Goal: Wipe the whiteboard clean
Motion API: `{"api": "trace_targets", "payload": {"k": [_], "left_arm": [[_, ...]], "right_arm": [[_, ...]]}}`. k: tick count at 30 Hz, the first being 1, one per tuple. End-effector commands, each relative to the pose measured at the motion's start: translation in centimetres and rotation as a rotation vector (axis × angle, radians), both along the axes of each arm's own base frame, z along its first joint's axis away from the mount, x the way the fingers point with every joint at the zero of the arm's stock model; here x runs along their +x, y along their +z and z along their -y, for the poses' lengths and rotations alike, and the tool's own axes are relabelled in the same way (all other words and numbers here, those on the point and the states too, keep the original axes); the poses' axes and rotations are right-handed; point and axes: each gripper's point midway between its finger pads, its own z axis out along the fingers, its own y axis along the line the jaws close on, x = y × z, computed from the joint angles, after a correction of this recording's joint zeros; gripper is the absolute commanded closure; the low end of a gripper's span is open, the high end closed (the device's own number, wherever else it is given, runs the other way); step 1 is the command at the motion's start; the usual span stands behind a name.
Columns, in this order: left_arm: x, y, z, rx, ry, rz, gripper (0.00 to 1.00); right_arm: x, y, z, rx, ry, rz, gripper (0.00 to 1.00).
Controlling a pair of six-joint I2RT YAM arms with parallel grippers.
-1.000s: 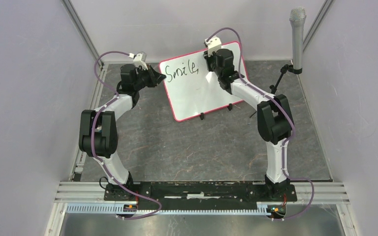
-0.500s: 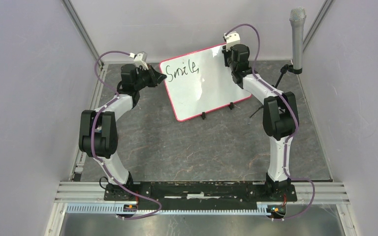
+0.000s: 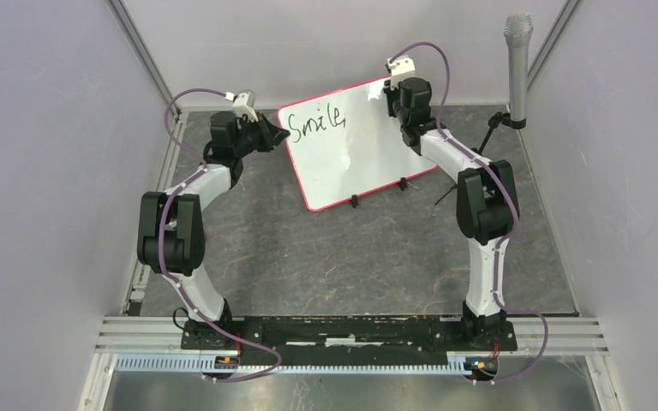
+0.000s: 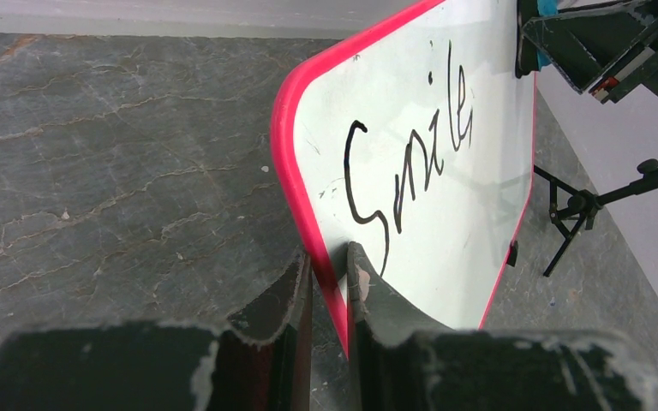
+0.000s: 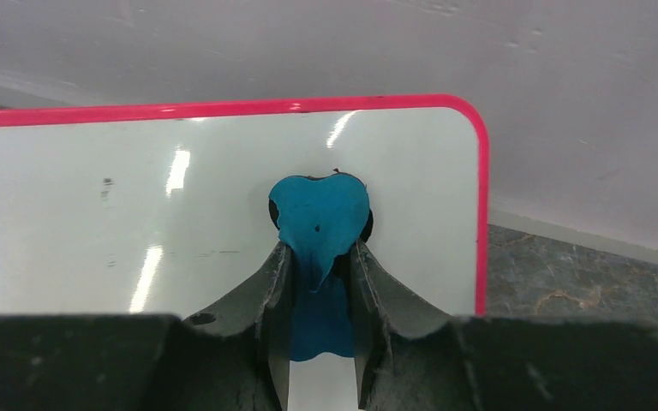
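The whiteboard [image 3: 347,145] stands tilted on small black feet at the back of the table, with a pink-red frame and black handwriting "Smile," [image 3: 315,122] near its upper left. My left gripper [image 3: 276,134] is shut on the board's left edge [image 4: 308,214]; the frame sits between its fingers [image 4: 361,287]. My right gripper [image 3: 398,107] is shut on the blue eraser [image 5: 320,214], which presses on the board's face near its upper right corner [image 5: 471,120]. The eraser also shows at the top of the left wrist view [image 4: 547,7].
A grey microphone [image 3: 518,60] on a small black tripod [image 3: 480,150] stands at the back right, close to the board's right edge. Purple-grey walls close in the dark marbled table [image 3: 343,257] on three sides.
My right gripper swept with the eraser from the board's middle top, beside the writing, to its upper right corner, then edged back a little. The left gripper and the board have stayed put.
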Motion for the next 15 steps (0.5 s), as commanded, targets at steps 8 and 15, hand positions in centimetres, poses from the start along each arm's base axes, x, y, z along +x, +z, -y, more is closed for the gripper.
{"api": "trace_targets", "payload": {"k": [8,15], "left_arm": [[-0.1,1.8,0.2,0.075,-0.017,0.093,0.98],[-0.1,1.8,0.1,0.079,-0.014,0.096,0.98]], "right_arm": [[-4.0,0.6,-13.2,0.009,0.279,0.007,1.0],[-1.5,1.3,-10.1,0.002,0.192,0.015,1.0]]}}
